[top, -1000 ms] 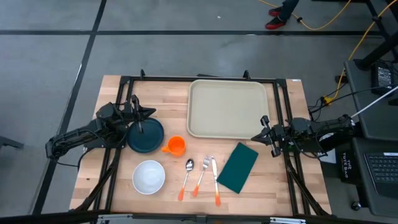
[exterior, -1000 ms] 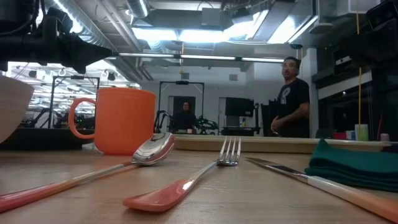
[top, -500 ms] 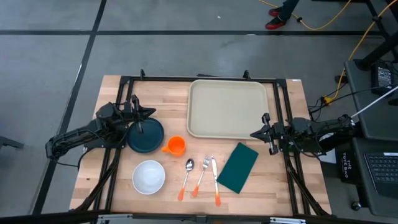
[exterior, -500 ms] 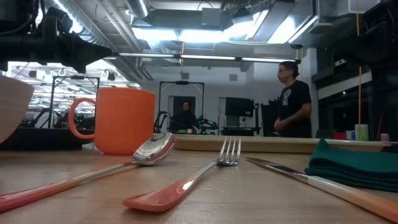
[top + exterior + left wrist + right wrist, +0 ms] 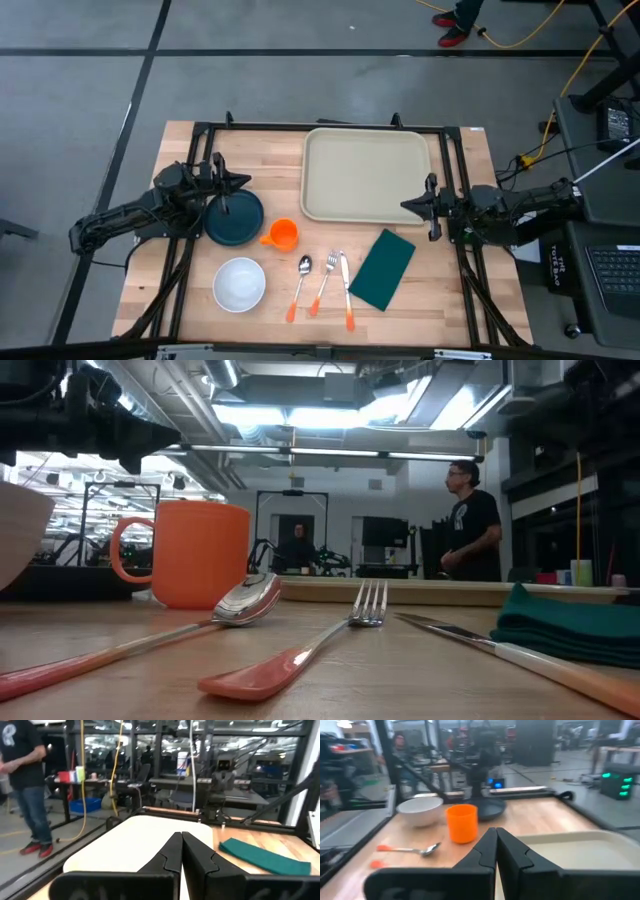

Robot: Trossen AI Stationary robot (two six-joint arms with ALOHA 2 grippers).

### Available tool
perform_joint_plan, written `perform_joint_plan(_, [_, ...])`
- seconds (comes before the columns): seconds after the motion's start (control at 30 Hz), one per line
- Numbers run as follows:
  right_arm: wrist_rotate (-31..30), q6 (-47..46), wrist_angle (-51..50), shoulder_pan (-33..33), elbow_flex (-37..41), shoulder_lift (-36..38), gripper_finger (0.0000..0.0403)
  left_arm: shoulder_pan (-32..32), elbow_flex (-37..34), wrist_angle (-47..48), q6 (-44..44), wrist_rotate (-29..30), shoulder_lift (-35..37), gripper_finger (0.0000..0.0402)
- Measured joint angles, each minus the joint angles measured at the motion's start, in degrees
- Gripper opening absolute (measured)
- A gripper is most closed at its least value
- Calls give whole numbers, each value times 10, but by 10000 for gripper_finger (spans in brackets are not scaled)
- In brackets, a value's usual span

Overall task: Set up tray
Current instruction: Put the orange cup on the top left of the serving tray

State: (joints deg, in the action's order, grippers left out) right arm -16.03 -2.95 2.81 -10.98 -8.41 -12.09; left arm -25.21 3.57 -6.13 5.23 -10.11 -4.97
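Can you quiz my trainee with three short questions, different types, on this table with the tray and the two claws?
1. True or false: the tray already has the plate on it.
2. Multiple choice: which item lies closest to the right claw? A) the white bowl B) the green napkin C) the orange cup
3. Fill in: the spoon, fork and knife lie side by side between the bowl and the ____.

Key
1. False: the tray is bare; the plate sits on the table under the left claw.
2. B
3. napkin
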Motion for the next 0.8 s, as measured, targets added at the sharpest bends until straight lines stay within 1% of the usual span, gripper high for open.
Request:
perform_joint_plan(0.07, [-23, 1, 0, 5, -22, -34, 12, 0, 11, 0, 0, 17, -31, 1])
perform_joint_plan(0.17, [-23, 1, -2, 19, -53, -94, 12, 0, 37, 1, -7, 20, -93, 2])
perform_joint_plan(0.23, [-21, -1, 1, 27, -75, -133, 12, 0, 57, 0, -19, 10, -138, 1])
perform_joint_plan(0.33, [-20, -14, 5, 41, -103, -185, 12, 0, 86, 1, -43, -25, -189, 2])
perform_joint_plan(0.43, [-20, -21, 15, 50, -123, -228, 12, 0, 114, 10, -49, -49, -218, 2])
perform_joint_plan(0.57, [-18, 3, 17, 52, -142, -271, 12, 13, 151, 84, -83, -118, -243, 1])
perform_joint_plan(0.63, [-18, 18, 18, 52, -146, -286, 12, 29, 165, 112, -85, -114, -250, 2])
perform_joint_plan(0.8, [-17, 18, 44, 50, -147, -313, 12, 81, 190, 148, -80, -56, -260, 1])
